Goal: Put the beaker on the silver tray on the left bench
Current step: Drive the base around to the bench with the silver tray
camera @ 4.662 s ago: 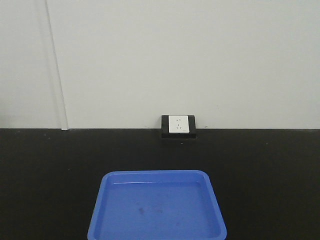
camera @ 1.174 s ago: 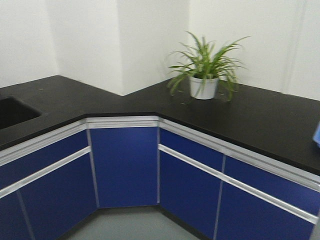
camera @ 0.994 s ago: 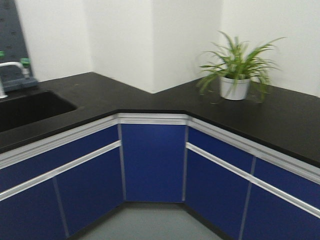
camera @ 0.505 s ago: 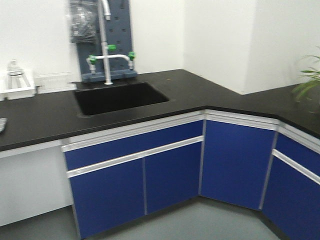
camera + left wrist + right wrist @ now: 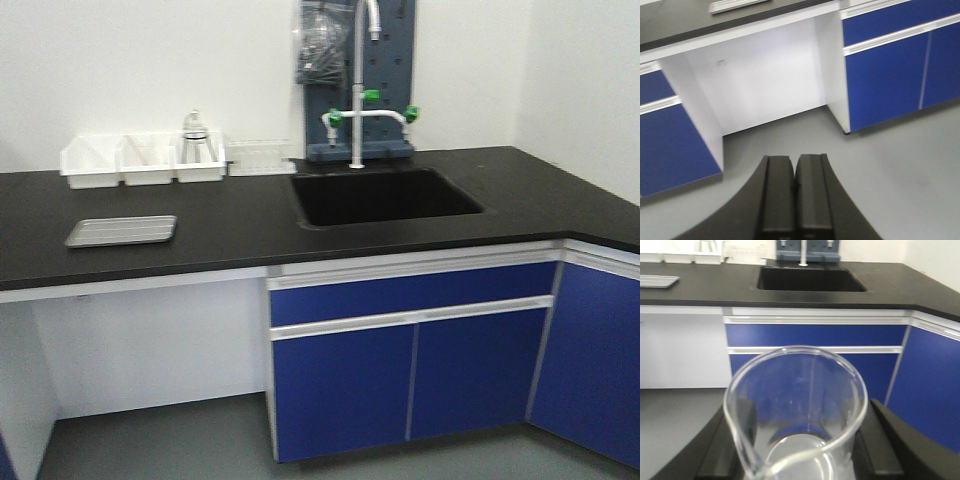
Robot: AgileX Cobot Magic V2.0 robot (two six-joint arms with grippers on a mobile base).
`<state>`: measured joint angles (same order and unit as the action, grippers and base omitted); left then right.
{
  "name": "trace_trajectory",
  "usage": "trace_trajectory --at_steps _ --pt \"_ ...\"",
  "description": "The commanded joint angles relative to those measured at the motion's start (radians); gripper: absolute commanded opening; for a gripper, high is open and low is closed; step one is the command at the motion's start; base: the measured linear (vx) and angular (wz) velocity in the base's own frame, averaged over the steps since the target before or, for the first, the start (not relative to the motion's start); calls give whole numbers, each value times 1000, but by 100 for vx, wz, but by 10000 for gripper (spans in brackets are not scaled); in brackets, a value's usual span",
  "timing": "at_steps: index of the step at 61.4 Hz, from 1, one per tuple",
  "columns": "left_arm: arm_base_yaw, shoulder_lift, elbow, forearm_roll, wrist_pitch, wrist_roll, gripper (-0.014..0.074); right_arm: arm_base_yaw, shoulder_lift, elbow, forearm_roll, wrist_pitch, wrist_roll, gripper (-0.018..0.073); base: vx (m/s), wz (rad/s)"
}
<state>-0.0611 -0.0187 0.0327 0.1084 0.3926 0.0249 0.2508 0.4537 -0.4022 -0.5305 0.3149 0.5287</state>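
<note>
Beaker (image 5: 795, 405) sits clamped in the right gripper (image 5: 802, 437), well apart from the bench (image 5: 230, 225). Left gripper (image 5: 795, 195) is pressed closed, empty. Silver tray (image 5: 122, 230) lies on the bench, left of the sink (image 5: 385, 195), near white bins (image 5: 140, 160).

White walls (image 5: 150, 70) are rising behind a bench (image 5: 230, 228) whose matte black worktop is running across the room and turning a corner at the right. A black sink (image 5: 385, 195) is sitting sunk in it, with a white tap (image 5: 356, 120) standing before a grey pegboard (image 5: 392, 60). Blue cabinet doors (image 5: 400, 375) are hanging beneath, a white-walled recess (image 5: 150, 340) is opening to their left, and a grey floor (image 5: 160, 440) is lying below in even light.
</note>
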Motion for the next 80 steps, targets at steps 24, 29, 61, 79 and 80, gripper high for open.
trace_trajectory --at_steps 24,29,61,79,80 --pt "-4 -7 20 -1 -83 -2 1 -4 4 -28 -24 -73 1 -11 15 57" --pt "-4 -7 20 -1 -83 -2 1 -4 4 -28 -24 -73 1 -11 20 73" --pt "-4 -7 20 -1 -83 -2 1 -4 4 -28 -24 -72 1 -11 27 54" --pt "-4 -7 20 -1 -83 -2 1 -4 4 -28 -24 -72 1 -11 39 11" --pt "-4 -7 20 -1 -83 -2 1 -4 4 -28 -24 -72 1 -11 41 -4"
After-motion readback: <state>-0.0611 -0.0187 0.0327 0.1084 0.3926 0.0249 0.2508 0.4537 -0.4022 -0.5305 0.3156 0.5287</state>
